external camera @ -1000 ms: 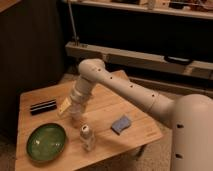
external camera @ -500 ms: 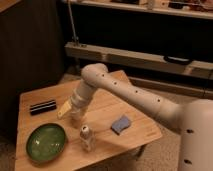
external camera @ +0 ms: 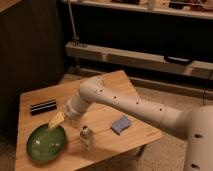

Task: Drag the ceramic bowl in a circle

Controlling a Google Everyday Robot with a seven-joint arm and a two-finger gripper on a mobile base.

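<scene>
At the front left corner of the bench (external camera: 55, 94) lies the ceramic bowl (external camera: 46, 143), wide and green, flat on the wood and close to the front edge. Behind it, near the left edge, there is a flat black object (external camera: 43, 106), apart from the bowl. Just to the right of it, the gripper (external camera: 56, 120) hangs over the back right part of the bowl's rim, with its pale tip pointing down into the dish. Whether the gripper is apart or together I cannot tell, and I also cannot tell if it already touches the rim. Further right, a small bottle (external camera: 86, 137) stands just beside the bowl near the front edge. After it comes a blue cloth-like piece (external camera: 121, 124) toward the right edge, and the arm (external camera: 130, 105) reaches in over that side. In my judgement the step in hand is the approach: the gripper is coming toward the bowl, and the dragging is not yet begun. The next move calls for a firm hold or press on the rim, then a slow round path. The circle should be small, because the bottle and the front edge are both very near.
</scene>
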